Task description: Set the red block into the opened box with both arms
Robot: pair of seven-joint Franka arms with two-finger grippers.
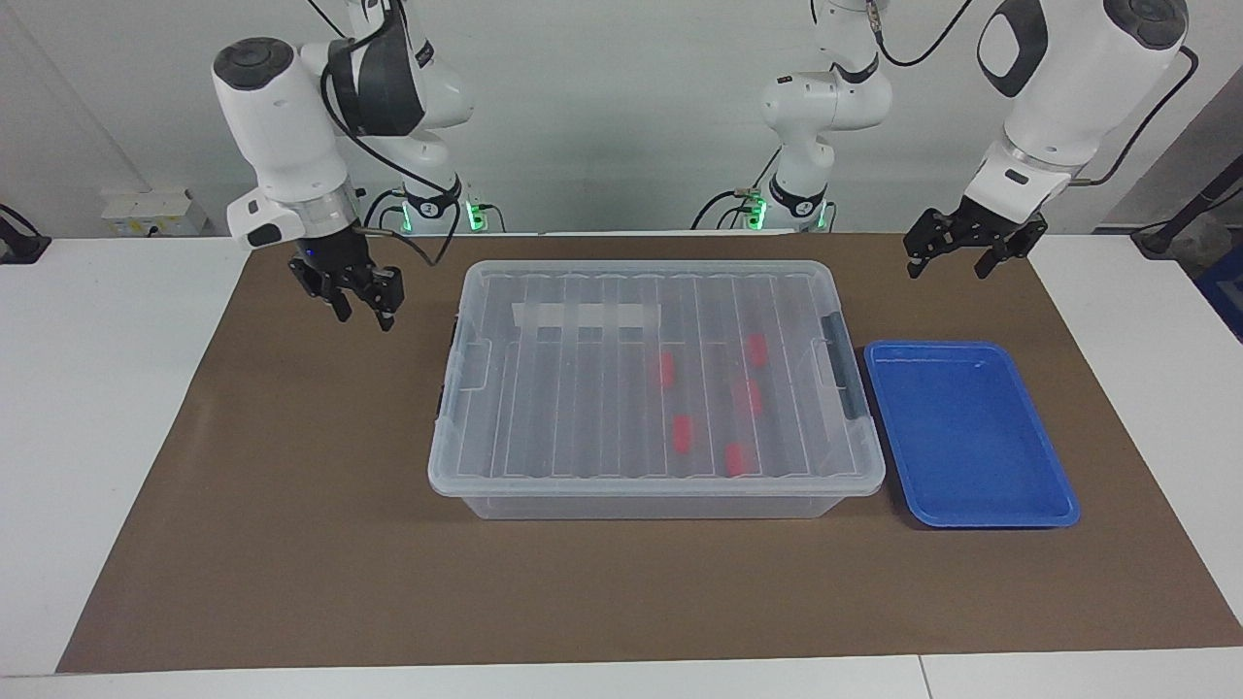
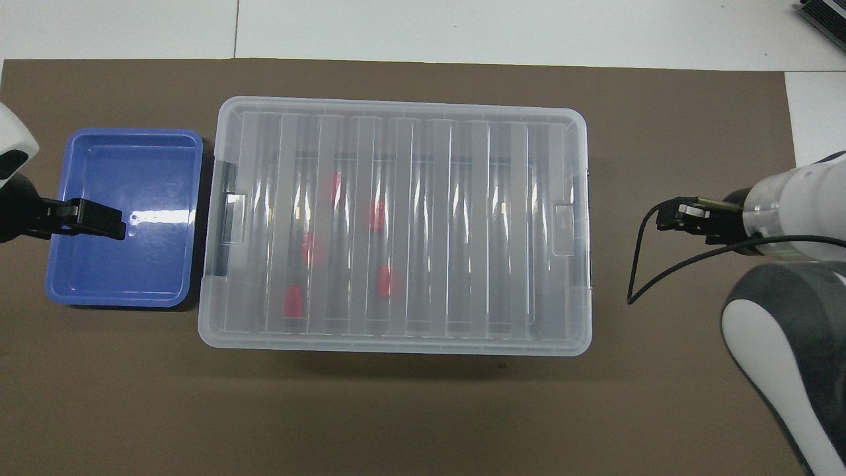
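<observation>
Box [image 1: 656, 388] sits mid-table on the brown mat [image 1: 291, 544], ribbed clear lid [image 2: 396, 218] on and lying flat. Five red blocks show through the lid, all inside the box, grouped in the half toward the left arm's end; one red block [image 1: 684, 434] lies near the middle of the group. Dark grey latch [image 1: 841, 379] on the box end facing the blue tray [image 1: 971, 437]. The tray lies just beside that end of the box, toward the left arm's end of the table.

Right gripper [image 1: 362, 309] hangs over bare mat, apart from the box's end on the right arm's side; fingers parted, nothing between them.

Left gripper [image 1: 949, 260] is raised; the overhead view puts it above the tray. Fingers spread wide, nothing held.
</observation>
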